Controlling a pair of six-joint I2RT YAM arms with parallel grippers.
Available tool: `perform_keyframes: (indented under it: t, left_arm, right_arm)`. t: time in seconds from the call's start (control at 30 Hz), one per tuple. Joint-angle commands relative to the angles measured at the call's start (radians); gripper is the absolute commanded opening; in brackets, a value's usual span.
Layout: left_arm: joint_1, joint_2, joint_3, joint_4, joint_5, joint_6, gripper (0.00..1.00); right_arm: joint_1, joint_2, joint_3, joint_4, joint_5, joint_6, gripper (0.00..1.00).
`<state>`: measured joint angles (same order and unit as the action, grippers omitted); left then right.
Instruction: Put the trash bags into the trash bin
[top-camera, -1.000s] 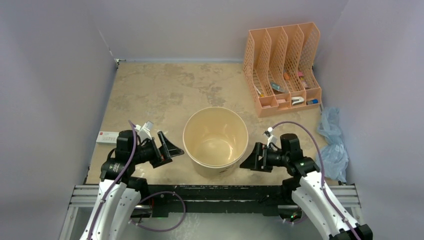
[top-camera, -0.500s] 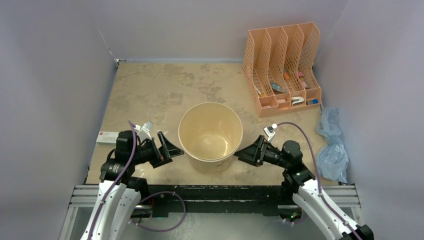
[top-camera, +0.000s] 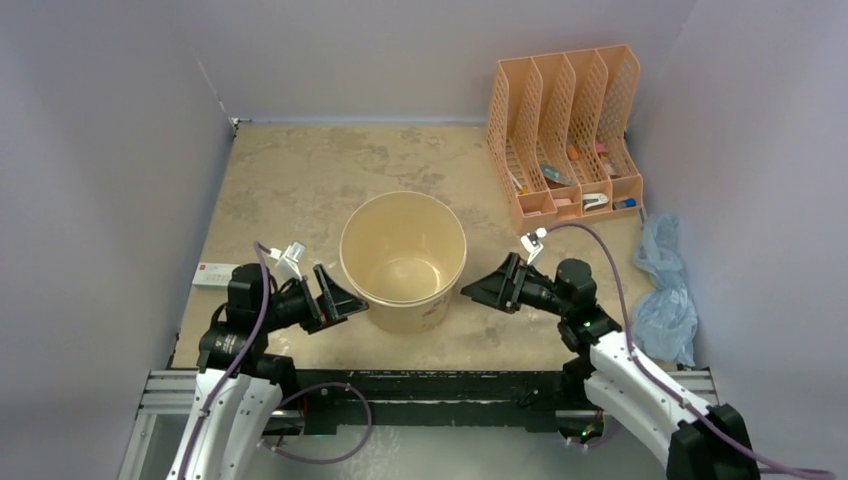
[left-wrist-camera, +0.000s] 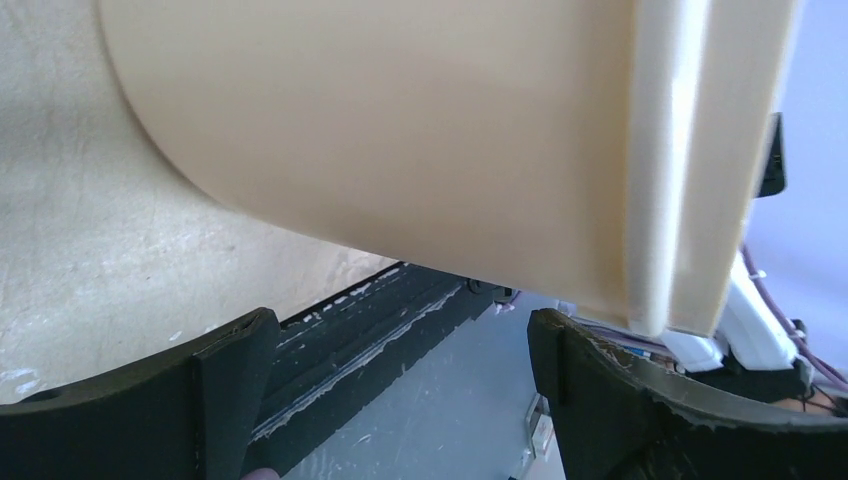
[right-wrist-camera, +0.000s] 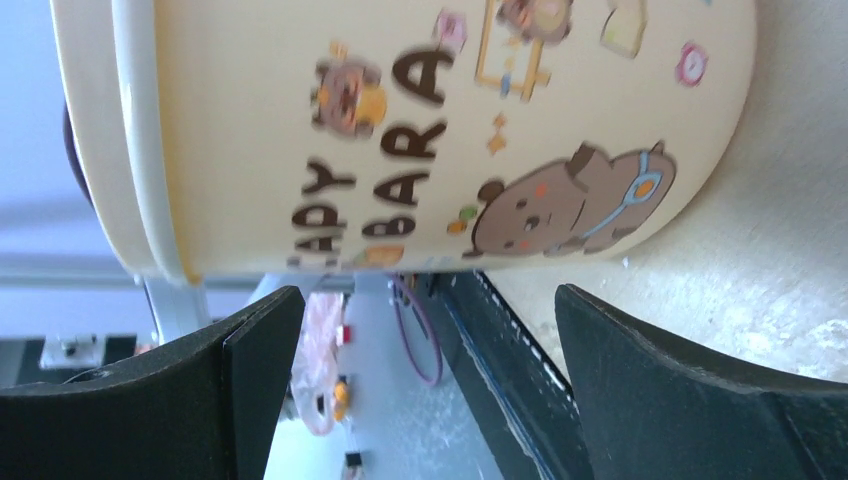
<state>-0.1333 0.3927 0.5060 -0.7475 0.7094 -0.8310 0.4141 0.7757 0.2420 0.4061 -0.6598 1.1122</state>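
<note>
I have the trash bin (top-camera: 410, 312) standing upright on the surface (top-camera: 290, 190), mouth up, between my two hands. The left hand (top-camera: 350, 300) sits just beside the bin's left wall, well above the base. Its jaws are spread wide and hold nothing. On the left wrist view the bin's plain cream wall (left-wrist-camera: 380, 130) fills the top of the picture. Both dark fingers (left-wrist-camera: 130, 420) stand apart below it, with none of the bin between them. I cannot tell whether the fingertips touch the wall.

The right hand (top-camera: 478, 288) is just beside the bin's right wall, also spread wide and holding nothing. Its wrist view shows the bin's printed side (right-wrist-camera: 400, 130), with the brown cartoon bear and lettering lying sideways above the open fingers (right-wrist-camera: 680, 380). Again I cannot tell whether they touch.

Both forearms reach in from the near edge and angle inward toward the bin. Each hand is turned on its side so that it faces the bin wall.

The trash bag (top-camera: 665, 300) lies crumpled well to the right of the bin, at the surface's right edge against the wall. It is beyond the right arm and neither hand touches it. An orange file organizer (top-camera: 565, 130) stands behind and to the right of the bin.
</note>
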Motion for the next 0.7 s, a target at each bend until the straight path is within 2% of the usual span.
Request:
perform_keyframes:
  t: [0.0,0.1,0.2,0.33,0.43,0.53,0.67]
  left_arm:
    - [-0.005,0.004,-0.009,0.139,0.104,-0.020,0.96]
    - [-0.005,0.020,-0.041,0.224,0.149,-0.045,0.96]
    - [-0.005,0.047,-0.064,0.312,0.179,-0.068,0.95]
    - [-0.006,0.121,-0.072,0.414,0.188,-0.078,0.95]
    - [-0.006,0.197,-0.067,0.489,0.193,-0.091,0.95]
    - [-0.007,0.243,-0.048,0.487,0.180,-0.069,0.96]
    - [-0.006,0.240,0.002,0.364,0.126,0.021,0.96]
  right_arm:
    - [0.030,-0.107,-0.075,-0.016,-0.117,-0.078,0.99]
    - [0.101,-0.166,-0.094,0.008,-0.077,-0.042,0.98]
    - [0.195,-0.152,-0.092,0.101,0.023,-0.001,0.99]
    - [0.361,0.000,-0.064,0.283,0.197,0.021,0.98]
    - [0.479,0.120,-0.013,0.388,0.412,0.011,0.98]
    - [0.541,0.188,-0.001,0.497,0.614,0.034,0.97]
    - [0.550,0.250,0.033,0.557,0.846,0.066,0.98]
